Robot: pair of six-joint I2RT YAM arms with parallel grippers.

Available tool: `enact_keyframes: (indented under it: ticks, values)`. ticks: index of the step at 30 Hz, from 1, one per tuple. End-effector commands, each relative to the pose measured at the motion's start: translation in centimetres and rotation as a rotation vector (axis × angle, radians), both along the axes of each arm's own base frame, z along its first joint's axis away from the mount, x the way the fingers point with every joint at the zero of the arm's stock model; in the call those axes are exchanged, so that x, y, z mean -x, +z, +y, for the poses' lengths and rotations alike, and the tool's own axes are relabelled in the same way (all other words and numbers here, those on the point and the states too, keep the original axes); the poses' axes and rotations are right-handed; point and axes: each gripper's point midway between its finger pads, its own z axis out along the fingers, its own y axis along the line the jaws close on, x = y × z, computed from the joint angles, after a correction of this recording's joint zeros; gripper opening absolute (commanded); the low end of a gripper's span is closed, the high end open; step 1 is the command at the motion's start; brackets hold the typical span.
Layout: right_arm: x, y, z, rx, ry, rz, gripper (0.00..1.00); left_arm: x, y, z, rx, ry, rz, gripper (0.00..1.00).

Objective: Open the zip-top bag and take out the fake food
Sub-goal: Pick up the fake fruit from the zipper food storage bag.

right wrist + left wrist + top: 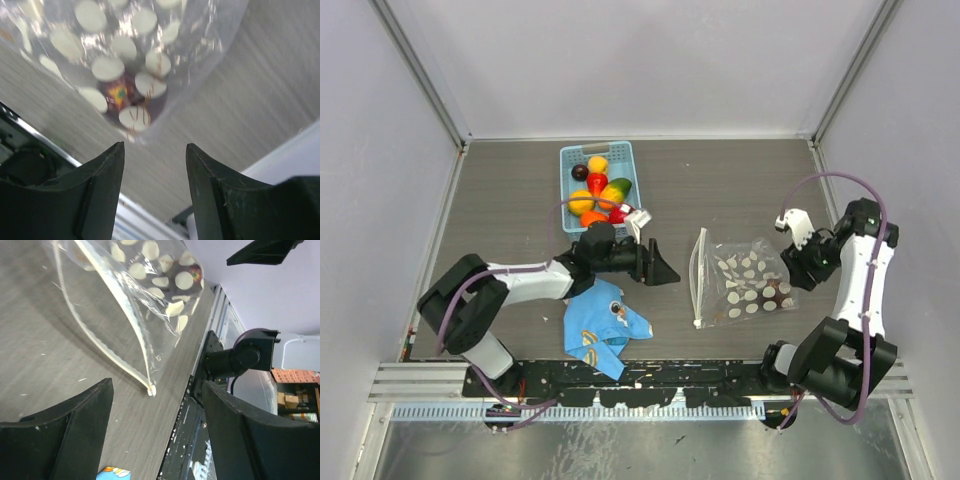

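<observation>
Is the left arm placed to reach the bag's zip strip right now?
Probably yes: the left tool stands open, pointed at the zip strip, with only bare table between them; nothing blocks it.

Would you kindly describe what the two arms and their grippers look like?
The left arm and right arm both have white link covers between black joints, and both stand on black bases. A thin purple cable loops along each arm. The left gripper and right gripper have matte black, broad, wedge-shaped fingers.
</observation>
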Motion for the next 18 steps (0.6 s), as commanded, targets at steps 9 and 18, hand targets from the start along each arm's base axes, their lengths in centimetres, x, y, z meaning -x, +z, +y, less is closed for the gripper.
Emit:
enact_keyframes:
  ticks: [9,18]
  values:
    - [3.8,-4.6,-1.9,0.061,0.057,0.152,0.57,2.1,0.4,-6.3,0.073,-0.077,-0.016,0.79]
    - [2.6,-5.7,-0.6,-0.018,0.147,0.099,0.57,1.4,-1.7,-9.1,0.018,-0.088,0.031,0.75]
